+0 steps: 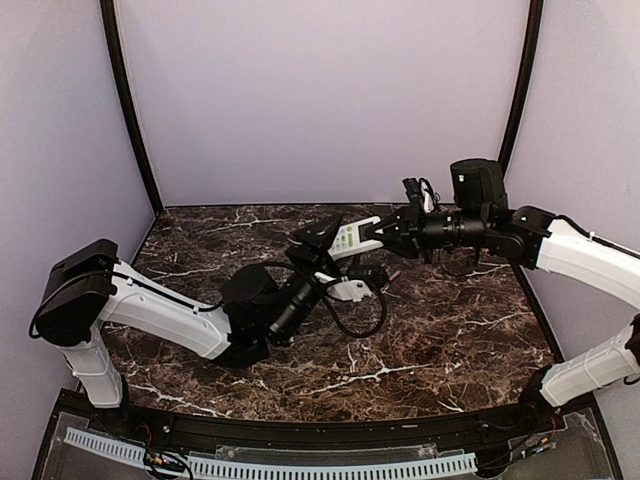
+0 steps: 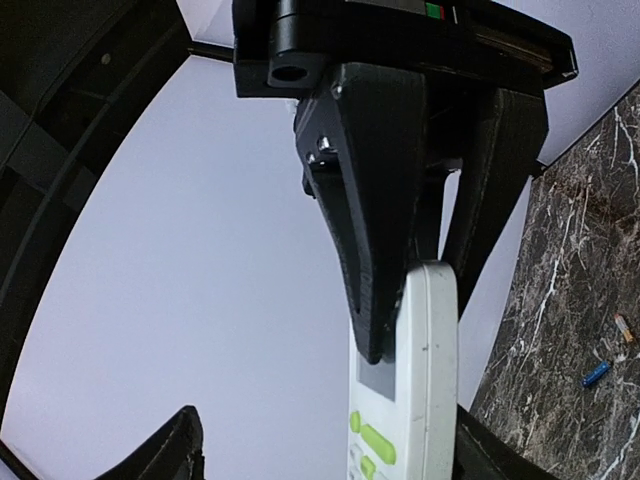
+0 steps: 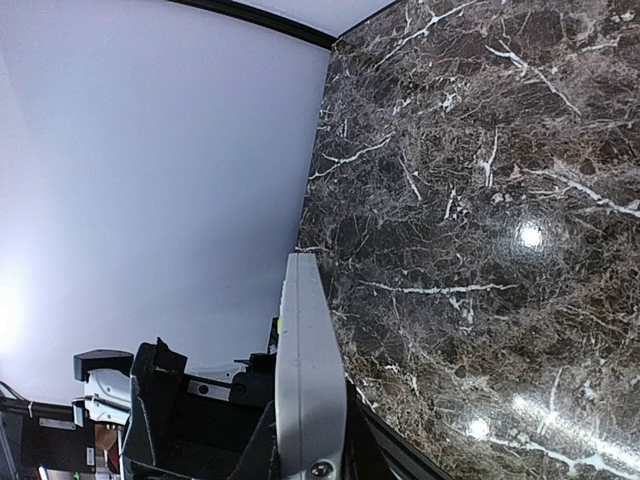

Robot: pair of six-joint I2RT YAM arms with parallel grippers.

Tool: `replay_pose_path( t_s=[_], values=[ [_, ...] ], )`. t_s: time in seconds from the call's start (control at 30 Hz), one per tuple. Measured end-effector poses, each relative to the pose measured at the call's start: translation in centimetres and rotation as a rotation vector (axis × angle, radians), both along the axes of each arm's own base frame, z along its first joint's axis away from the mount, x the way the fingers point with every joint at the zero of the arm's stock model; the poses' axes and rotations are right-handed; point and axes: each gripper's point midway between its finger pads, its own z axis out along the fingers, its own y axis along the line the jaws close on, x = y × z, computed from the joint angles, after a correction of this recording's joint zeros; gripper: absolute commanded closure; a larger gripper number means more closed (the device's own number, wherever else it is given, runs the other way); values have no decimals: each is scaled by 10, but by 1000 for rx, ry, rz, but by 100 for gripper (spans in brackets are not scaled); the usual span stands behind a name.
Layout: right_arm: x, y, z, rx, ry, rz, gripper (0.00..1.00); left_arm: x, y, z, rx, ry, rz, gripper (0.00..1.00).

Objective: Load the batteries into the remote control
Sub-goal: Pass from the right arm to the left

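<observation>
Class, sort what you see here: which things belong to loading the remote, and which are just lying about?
For the job: remote, held by the right gripper; blue battery on the table; small orange-tipped item beside it, most likely the second battery.
Just lying about: looped black cable.

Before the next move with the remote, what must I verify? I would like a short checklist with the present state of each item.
1. Right claw shut on remote: ok.
2. Remote off the table: ok, it is in the air.
3. Left claw gripping remote: not ok, it stands open around the button end.
4. Blue battery in view on table: ok.
5. Second battery: most likely the small item that lies near the first.
6. Battery compartment open: cannot tell; only the button side shows.
</observation>
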Motion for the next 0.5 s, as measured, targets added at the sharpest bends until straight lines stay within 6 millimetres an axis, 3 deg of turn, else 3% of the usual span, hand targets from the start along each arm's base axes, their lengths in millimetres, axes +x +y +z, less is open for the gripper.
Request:
replay_pose_path(
  t_s=[0.3,0.5],
  values=[
    [1,-2,2,-13,-17,-14,100,8,-22,-12,2,10,-8,40],
    [0,-3,9,0,-38,-20,100,12,-28,3,-23,-8,8,61]
  ],
)
